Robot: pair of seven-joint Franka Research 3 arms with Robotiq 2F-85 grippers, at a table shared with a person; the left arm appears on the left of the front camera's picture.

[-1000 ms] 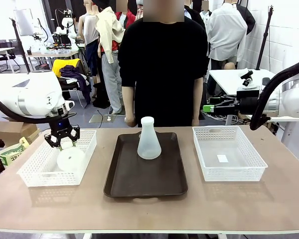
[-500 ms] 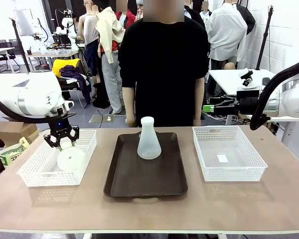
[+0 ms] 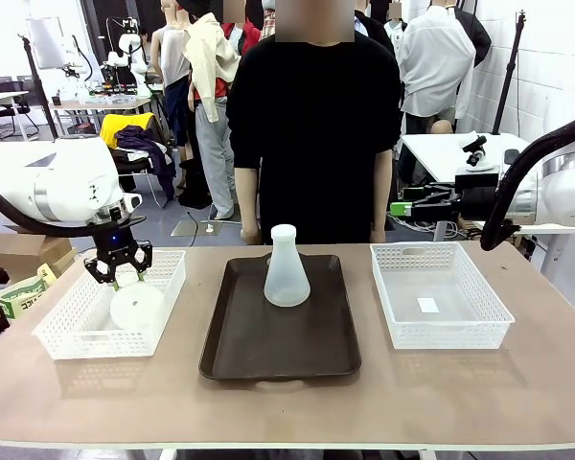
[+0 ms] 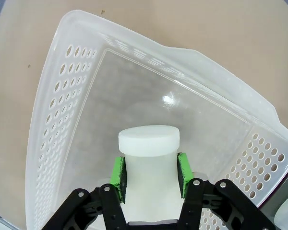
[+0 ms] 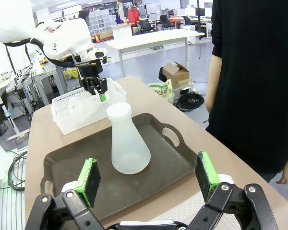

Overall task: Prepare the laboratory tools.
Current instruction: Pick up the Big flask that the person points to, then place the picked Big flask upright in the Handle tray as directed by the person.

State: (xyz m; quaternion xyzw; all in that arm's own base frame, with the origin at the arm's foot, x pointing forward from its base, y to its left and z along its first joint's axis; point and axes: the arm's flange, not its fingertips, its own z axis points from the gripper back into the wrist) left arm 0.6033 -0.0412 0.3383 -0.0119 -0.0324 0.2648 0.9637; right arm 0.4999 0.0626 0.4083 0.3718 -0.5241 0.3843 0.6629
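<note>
Green-padded left fingers [image 4: 150, 173] clamp flask [image 4: 149, 158] neck; right fingers [image 5: 150, 178] wide apart.

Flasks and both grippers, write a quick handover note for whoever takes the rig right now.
Left gripper: shut on the neck of the flask in the left basket, over the left basket; whether that flask rests on the basket floor, I cannot tell.
Right gripper: open, holding nothing, facing the tray.
Done: the flask on the tray stands upright on the brown tray.
Left: the gripped flask has yet to leave its basket. The right basket holds no flask.
The person stands at the far edge, hands down.
</note>
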